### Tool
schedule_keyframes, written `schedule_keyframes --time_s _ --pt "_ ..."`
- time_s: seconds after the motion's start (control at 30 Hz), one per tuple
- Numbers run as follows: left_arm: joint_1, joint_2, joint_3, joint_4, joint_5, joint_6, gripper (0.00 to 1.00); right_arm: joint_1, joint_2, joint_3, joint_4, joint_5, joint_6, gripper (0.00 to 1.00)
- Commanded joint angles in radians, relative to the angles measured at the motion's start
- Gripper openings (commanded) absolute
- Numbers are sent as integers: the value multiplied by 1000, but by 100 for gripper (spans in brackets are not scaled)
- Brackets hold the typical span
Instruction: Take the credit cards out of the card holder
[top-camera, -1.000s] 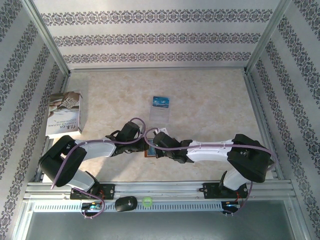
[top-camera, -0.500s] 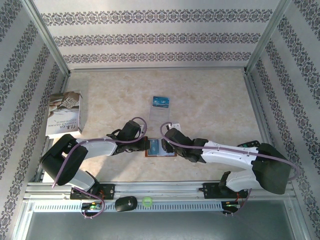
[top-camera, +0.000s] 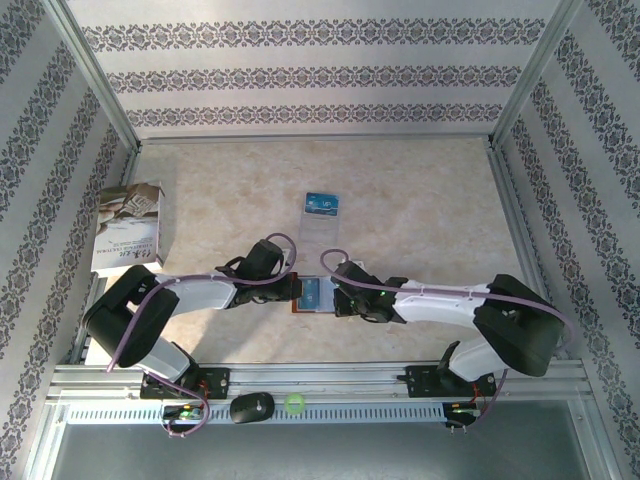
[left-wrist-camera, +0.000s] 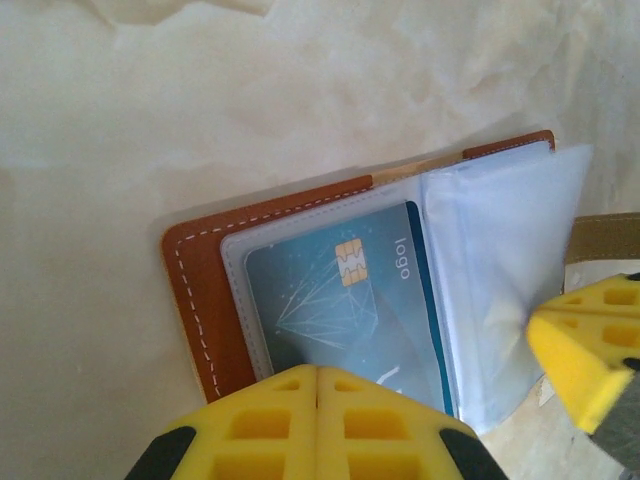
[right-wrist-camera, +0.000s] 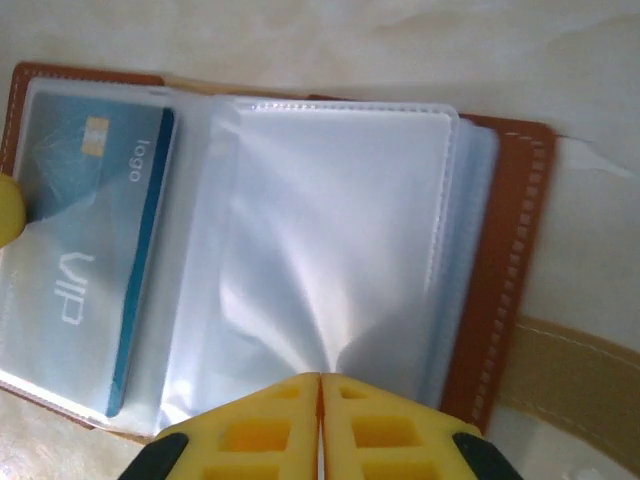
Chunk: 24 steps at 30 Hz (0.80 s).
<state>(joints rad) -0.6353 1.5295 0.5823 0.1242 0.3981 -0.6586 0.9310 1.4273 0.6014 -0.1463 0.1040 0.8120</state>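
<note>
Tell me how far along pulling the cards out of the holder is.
Not done yet: the card holder lies open, and one loose blue card already lies out beyond it. In hand: the left gripper and right gripper, the left shut and the right slightly open, are at the open holder. Left: the VIP card is inside its clear sleeve.

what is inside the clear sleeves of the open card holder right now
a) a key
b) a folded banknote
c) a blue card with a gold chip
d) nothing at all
c: the right wrist view shows a blue card with a gold chip and the words logo and VIP, tucked under the clear plastic of the open card holder.
</note>
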Motion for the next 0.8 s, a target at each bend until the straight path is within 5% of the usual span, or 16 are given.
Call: schedule_keyframes --time_s 0.0,0.13,0.27,0.43,0.77 --pt "-8 29 5 -44 -9 23 0 -7 -36 -4 -129 109 67 9" --pt "-7 19 11 -38 8 28 0 2 -135 -4 -54 93 -7 25" --pt "-7 -22 20 -41 22 28 0 -8 -157 55 -32 4 -103 26" --pt "-8 -111 21 -82 1 46 23 -38 -44 144 -11 -230 -137 24" --pt "-9 -41 21 -107 -19 76 14 -69 114 183 26 -283 -103 20"
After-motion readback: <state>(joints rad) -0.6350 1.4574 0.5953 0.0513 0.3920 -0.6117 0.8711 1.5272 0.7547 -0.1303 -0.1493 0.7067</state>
